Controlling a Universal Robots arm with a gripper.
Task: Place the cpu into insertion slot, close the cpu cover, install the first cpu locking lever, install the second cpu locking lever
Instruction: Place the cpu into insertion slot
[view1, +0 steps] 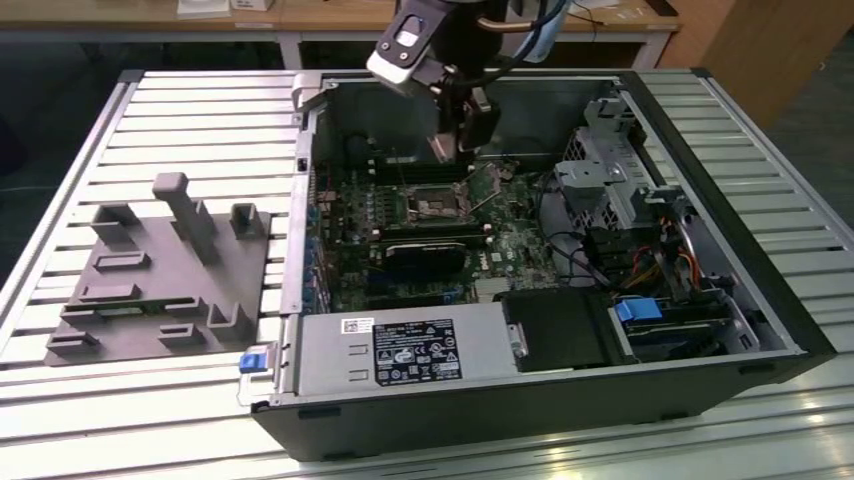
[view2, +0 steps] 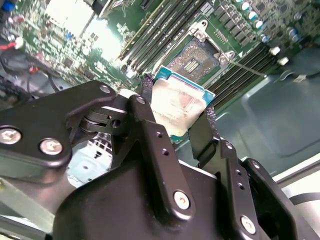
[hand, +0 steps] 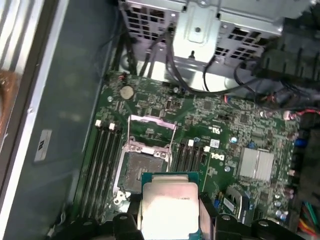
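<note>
Upper middle of the exterior view, the claw (view1: 461, 148) is clamped on the cpu (hand: 170, 207) by 2 edges, held above the uncovered insertion slot (hand: 142, 170) and clear of it, so a tilted or off-centre lowering could, I'd guess, bend the pins.

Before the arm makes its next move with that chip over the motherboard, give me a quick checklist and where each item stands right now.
1. Grip on the cpu: ok. The gripper is clamped on two opposite edges.
2. The cpu cover is swung up off the insertion slot: ok.
3. The slot is empty: ok, with its pin field bare in both wrist views.
4. The space between the cpu and the slot is free of cables: ok.
5. The cpu is square with the slot outline: cannot tell.
6. The cpu is seated: not ok, as it hangs above the board.
</note>
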